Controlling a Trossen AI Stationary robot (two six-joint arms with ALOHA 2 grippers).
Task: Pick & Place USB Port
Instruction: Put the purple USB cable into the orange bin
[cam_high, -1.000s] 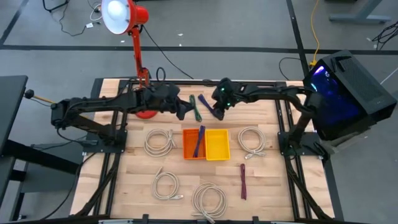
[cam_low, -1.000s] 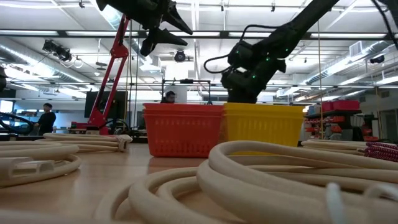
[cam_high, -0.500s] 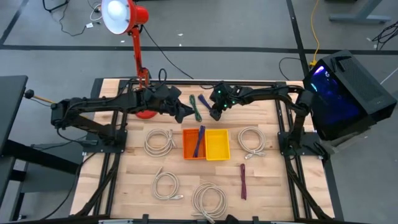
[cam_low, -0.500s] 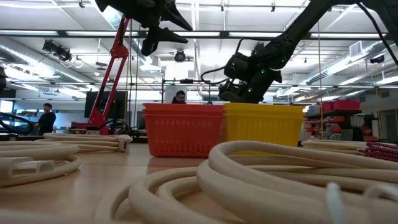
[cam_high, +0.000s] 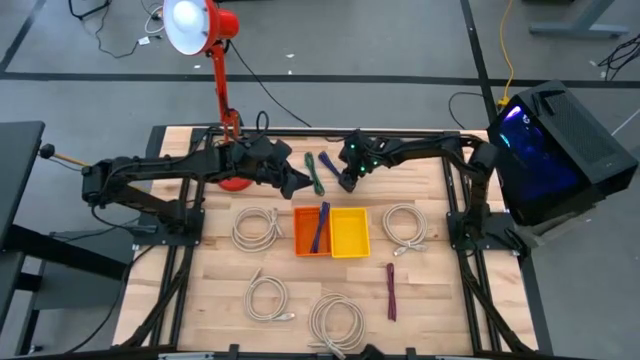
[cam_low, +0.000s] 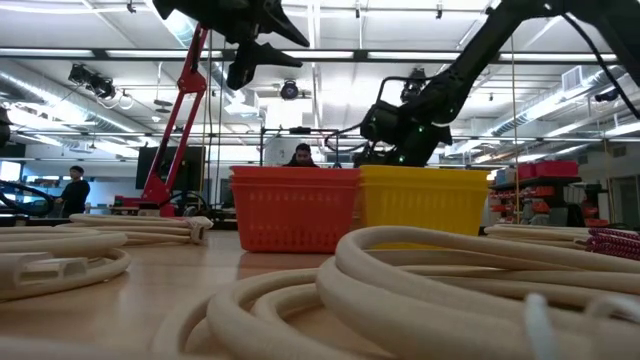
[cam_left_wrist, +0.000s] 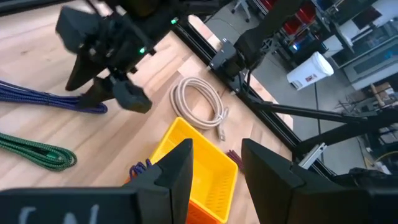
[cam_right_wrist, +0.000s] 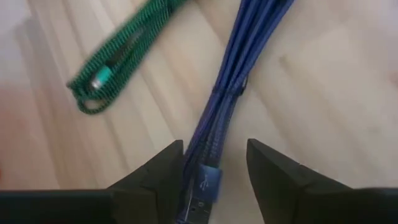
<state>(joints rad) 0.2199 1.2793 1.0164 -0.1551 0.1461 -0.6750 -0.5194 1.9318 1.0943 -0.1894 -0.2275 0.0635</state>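
Nearest, we see white coils (cam_high: 336, 322) at front edge, purple cable (cam_high: 390, 291) beside. Mid-table: orange bin (cam_high: 311, 231) holding blue cable, yellow bin (cam_high: 350, 231) touching it. Farther back, our right gripper (cam_high: 346, 181) low over blue USB cable (cam_right_wrist: 224, 93), fingers spread astride it, not clamped. Green cable (cam_right_wrist: 121, 57) just beside. Left gripper (cam_high: 298, 181) hovers near, open, empty.

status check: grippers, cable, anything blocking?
Right gripper open, straddling blue cable on the table. Left gripper open, waiting near the lamp base. Green cable alongside, apart.
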